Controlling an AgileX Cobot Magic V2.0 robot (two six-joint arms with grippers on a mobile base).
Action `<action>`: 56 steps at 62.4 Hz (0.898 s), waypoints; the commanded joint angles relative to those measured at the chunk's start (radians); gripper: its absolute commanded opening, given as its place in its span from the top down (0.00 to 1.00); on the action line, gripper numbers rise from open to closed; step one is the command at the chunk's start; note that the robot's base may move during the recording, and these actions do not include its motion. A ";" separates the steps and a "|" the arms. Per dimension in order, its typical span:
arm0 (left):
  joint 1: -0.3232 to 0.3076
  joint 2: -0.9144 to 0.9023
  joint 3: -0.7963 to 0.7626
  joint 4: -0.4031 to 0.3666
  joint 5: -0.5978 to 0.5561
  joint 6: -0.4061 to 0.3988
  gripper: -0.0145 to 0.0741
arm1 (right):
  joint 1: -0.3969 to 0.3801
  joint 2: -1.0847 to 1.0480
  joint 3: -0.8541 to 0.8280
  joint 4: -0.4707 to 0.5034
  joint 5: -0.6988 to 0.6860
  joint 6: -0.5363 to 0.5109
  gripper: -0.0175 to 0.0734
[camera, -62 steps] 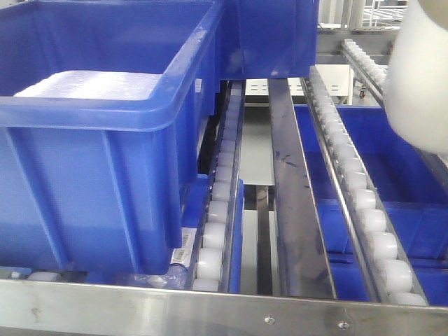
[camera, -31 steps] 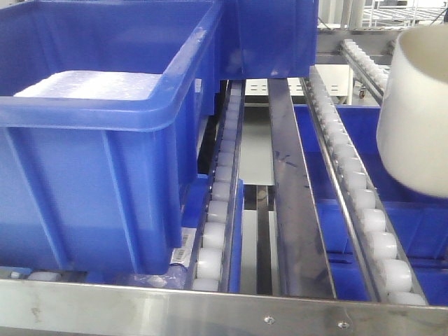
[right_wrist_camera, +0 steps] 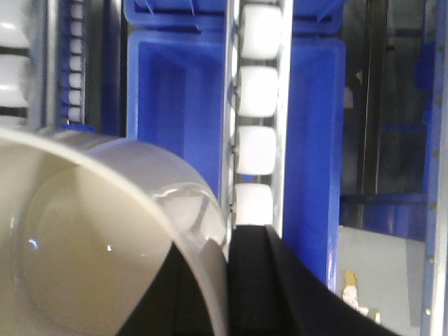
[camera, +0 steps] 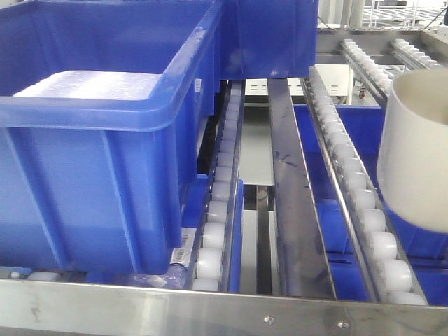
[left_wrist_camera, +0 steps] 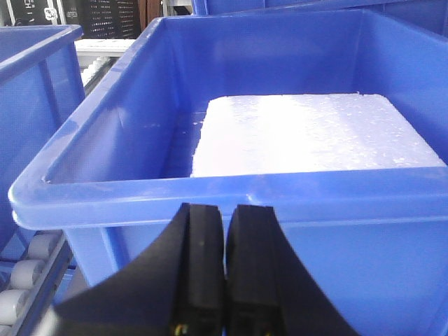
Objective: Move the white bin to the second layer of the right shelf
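White bin (camera: pixel 414 150): at right edge of the right shelf second layer (camera: pixel 357 199), over its roller rails; rim pinched by right gripper (right_wrist_camera: pixel 227 276) fingers. Left gripper (left_wrist_camera: pixel 224 280): fingers pressed together before blue crate (camera: pixel 105 154) holding white foam slab (left_wrist_camera: pixel 315 133). Crate's barcode label (camera: pixel 182 246): unreadable.

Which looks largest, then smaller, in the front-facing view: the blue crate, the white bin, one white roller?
1. Blue crate, though it is nearest the camera.
2. White bin, partly cut off by the frame edge.
3. One roller, clearly smallest.
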 commanded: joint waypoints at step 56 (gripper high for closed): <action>-0.007 -0.014 0.037 -0.005 -0.085 -0.004 0.74 | -0.007 0.045 -0.037 0.011 -0.090 0.001 0.33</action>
